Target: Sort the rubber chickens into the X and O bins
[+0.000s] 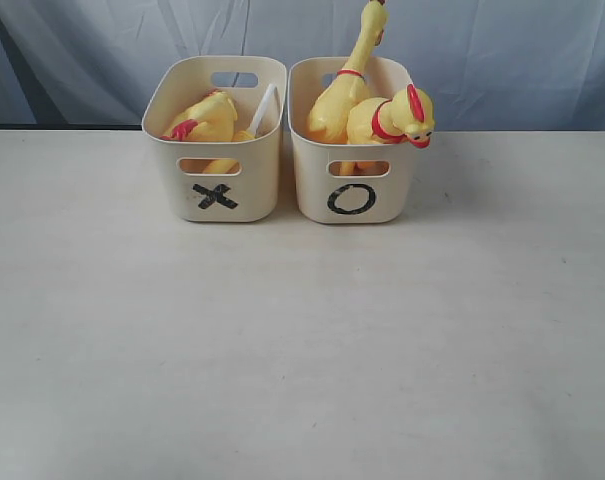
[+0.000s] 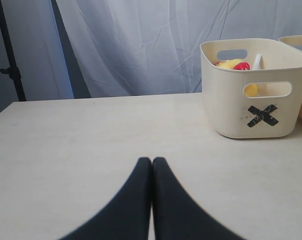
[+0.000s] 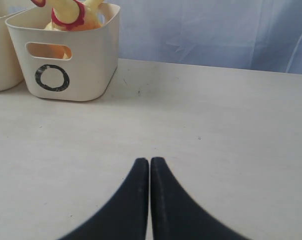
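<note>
Two cream bins stand side by side at the back of the table. The X bin [image 1: 217, 190] on the left holds a small yellow chicken [image 1: 204, 118] lying low inside. The O bin [image 1: 354, 190] on the right holds two larger chickens: one [image 1: 347, 85] with its long neck rising above the rim, another [image 1: 397, 120] with its head hanging over the front right corner. Neither gripper shows in the exterior view. My left gripper [image 2: 151, 160] is shut and empty above bare table, short of the X bin [image 2: 255, 100]. My right gripper [image 3: 149, 160] is shut and empty, well short of the O bin [image 3: 66, 55].
A white table [image 1: 302, 350] spreads in front of the bins. A pale blue-grey cloth backdrop [image 1: 502, 50] hangs behind. A dark stand pole [image 2: 8, 50] rises beyond the table's edge in the left wrist view.
</note>
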Available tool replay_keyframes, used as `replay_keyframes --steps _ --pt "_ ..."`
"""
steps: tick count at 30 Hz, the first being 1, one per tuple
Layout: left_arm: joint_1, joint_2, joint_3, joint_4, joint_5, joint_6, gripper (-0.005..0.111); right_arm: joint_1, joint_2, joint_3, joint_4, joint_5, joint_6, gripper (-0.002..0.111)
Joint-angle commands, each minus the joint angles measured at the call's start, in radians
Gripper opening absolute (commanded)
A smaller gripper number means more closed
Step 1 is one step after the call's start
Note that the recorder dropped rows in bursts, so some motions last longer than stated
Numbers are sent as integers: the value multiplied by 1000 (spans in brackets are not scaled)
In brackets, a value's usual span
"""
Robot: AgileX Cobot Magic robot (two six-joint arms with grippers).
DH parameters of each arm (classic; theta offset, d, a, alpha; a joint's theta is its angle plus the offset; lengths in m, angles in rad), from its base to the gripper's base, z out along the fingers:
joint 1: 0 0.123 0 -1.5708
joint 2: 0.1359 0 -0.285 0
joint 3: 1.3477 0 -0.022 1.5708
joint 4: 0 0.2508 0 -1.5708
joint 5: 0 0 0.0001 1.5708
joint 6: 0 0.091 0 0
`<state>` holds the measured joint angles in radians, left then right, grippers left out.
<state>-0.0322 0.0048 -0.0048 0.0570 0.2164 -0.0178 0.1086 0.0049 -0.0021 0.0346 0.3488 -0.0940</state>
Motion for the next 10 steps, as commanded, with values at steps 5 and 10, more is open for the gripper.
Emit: replay_keyframes --steps 5,10 --pt "-1 -5 5 4 -10 1 0 1 -5 2 3 -8 1 2" --pt "-1 -5 5 4 -10 1 0 1 -5 2 3 -8 1 2"
